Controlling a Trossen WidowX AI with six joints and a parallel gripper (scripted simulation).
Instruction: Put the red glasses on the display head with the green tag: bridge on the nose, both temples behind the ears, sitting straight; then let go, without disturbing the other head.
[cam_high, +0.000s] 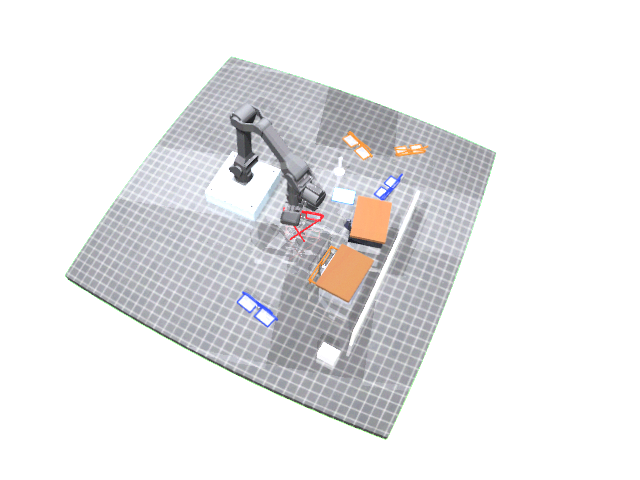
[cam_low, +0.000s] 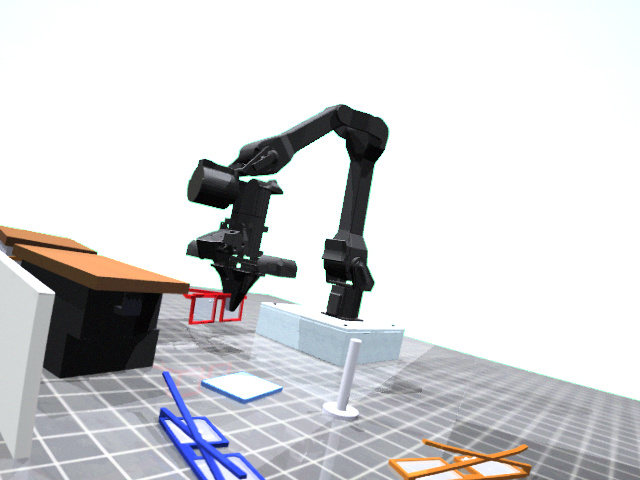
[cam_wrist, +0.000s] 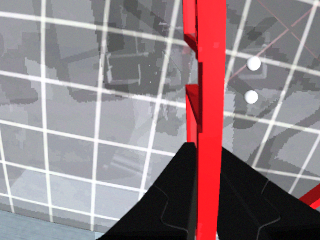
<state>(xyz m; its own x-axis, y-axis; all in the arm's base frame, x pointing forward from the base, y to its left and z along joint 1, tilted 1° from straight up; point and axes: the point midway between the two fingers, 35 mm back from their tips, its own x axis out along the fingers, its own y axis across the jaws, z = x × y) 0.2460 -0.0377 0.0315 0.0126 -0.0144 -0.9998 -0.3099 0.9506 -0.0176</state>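
The red glasses (cam_high: 311, 225) (cam_low: 216, 294) (cam_wrist: 211, 100) are gripped by the top bar at 1 lens in the gripper (cam_high: 294, 221) (cam_low: 233, 305) (cam_wrist: 199, 151), the other lens extending sideways toward the orange-topped blocks (cam_high: 371, 219) (cam_low: 103, 268), not yet reached

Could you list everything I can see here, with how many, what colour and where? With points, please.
red glasses (cam_high: 306, 228) (cam_low: 217, 296) (cam_wrist: 211, 100): one pair, red, in the end effector
blue glasses (cam_high: 265, 316) (cam_high: 381, 193) (cam_low: 179, 434): two pairs, blue, on the gridded surface
orange glasses (cam_high: 363, 152) (cam_high: 408, 151) (cam_low: 439, 467): two pairs, orange, on the gridded surface; a third orange frame at one block
boards (cam_high: 372, 219) (cam_high: 345, 272) (cam_low: 103, 268): two, orange-brown, atop the blocks
wall panel (cam_high: 384, 268) (cam_low: 31, 330): one, white, behind the blocks
post (cam_high: 339, 167) (cam_low: 348, 374): one, white, near the pale tile
pale tile (cam_high: 343, 195) (cam_low: 241, 386): one, blue-edged
arm: one, dark, on a pale base
end effector (cam_high: 292, 227) (cam_low: 233, 308) (cam_wrist: 199, 151): one, black, shut on the red glasses
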